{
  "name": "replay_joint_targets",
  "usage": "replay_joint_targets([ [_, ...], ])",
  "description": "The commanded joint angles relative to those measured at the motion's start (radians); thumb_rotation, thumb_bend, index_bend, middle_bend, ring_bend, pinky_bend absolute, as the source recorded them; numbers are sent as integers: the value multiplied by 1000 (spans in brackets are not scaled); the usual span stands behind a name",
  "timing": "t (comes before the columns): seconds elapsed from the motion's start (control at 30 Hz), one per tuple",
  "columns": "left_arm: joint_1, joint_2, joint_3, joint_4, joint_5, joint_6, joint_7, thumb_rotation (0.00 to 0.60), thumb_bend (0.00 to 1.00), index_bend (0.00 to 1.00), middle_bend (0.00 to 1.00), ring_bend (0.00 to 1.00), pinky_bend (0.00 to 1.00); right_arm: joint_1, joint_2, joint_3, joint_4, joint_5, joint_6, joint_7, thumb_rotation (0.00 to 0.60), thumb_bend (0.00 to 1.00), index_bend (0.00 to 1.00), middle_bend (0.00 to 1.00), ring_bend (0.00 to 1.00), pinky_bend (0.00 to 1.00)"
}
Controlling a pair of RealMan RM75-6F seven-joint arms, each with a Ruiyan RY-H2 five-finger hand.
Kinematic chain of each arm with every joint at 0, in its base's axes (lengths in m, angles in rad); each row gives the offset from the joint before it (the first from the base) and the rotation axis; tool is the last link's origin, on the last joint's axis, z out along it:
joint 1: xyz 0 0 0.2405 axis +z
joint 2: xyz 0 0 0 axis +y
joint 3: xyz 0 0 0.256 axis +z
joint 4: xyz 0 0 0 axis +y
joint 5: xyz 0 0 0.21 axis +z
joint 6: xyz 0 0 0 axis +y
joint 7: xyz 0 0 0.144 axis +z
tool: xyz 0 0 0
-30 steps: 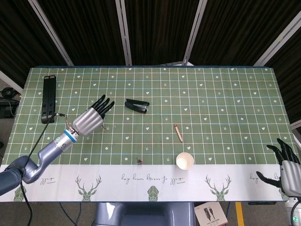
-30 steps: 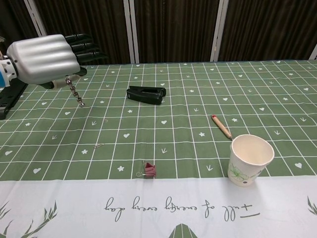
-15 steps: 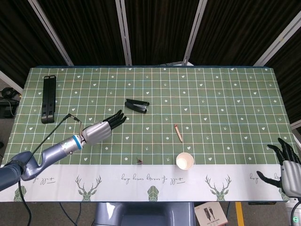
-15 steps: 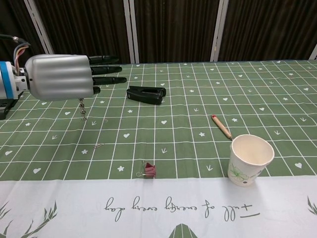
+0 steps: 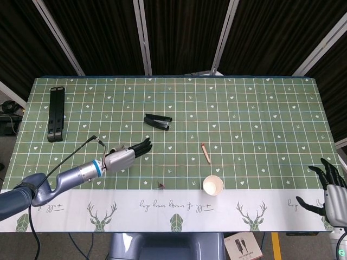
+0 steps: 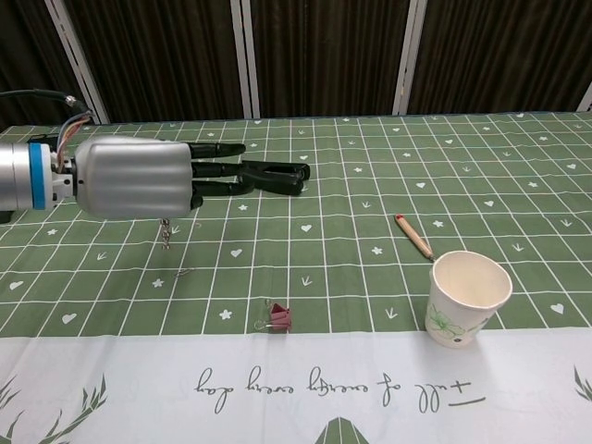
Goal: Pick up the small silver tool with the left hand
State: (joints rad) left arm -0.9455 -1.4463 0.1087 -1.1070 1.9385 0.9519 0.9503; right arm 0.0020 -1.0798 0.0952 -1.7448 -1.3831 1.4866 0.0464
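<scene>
Silver chain-like small tool [image 6: 166,234] hangs from under the left hand [image 6: 139,178], clear of the green gridded tablecloth [image 6: 351,240]; hand held flat above the cloth, dark fingers [image 6: 217,168] stretched toward the black stapler [image 6: 282,174]. How the tool is pinched is hidden. Right hand [image 5: 332,189] at the table's right edge, fingers spread, holding nothing. Paper cup [image 6: 468,298], brown pen [image 6: 413,236], pink binder clip [image 6: 277,318] near the front.

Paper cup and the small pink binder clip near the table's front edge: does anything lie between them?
Nothing does. Between the binder clip and the paper cup there is only bare tablecloth; the chest and head views both show it.
</scene>
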Motion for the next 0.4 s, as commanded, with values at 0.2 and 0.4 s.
replay_joint_targets([
  [0.2, 5, -32, 2, 30, -1, -10, -7, 600, 372, 591, 0, 0, 0, -2, 1, 0, 0, 2, 2, 0, 600, 93, 198, 6, 0, 157],
  [0.4, 9, -39, 0, 46, -2, -6, -16, 600, 371, 591, 0, 0, 0, -1, 1, 2, 1, 2, 1, 1, 600, 94, 198, 6, 0, 157],
])
